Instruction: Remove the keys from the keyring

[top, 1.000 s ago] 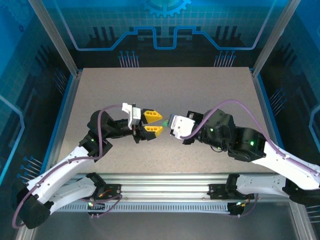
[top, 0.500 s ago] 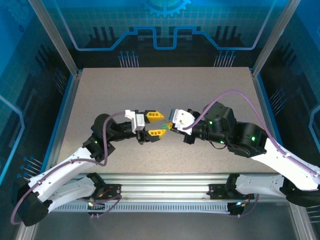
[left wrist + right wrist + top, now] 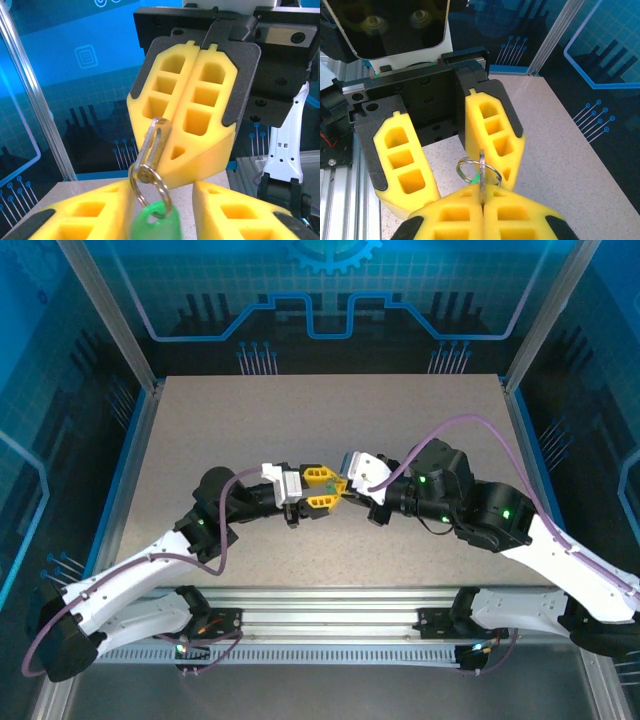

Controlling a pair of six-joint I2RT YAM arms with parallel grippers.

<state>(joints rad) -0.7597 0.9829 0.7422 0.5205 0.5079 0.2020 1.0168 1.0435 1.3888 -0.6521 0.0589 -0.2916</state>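
My right gripper (image 3: 482, 197) is shut on a silver key (image 3: 481, 167), which stands edge-on out of its yellow pads. From that key hangs the round keyring (image 3: 150, 187), and a green tag (image 3: 156, 222) dangles below the ring. My left gripper (image 3: 160, 212) is open, with one yellow finger (image 3: 402, 167) on each side of the ring and tag, and neither finger visibly touches them. In the top view the left gripper (image 3: 322, 490) and right gripper (image 3: 346, 484) meet tip to tip above the middle of the table.
The speckled grey table (image 3: 400, 420) spreads out behind and beside both grippers. Blue transparent walls and metal frame posts (image 3: 135, 355) enclose it. An aluminium rail (image 3: 330, 600) with the arm bases runs along the near edge.
The left arm has closed in on the right one. The left gripper moved right until its fingers straddle the ring, and its jaws have narrowed. The right gripper stays shut on the key.
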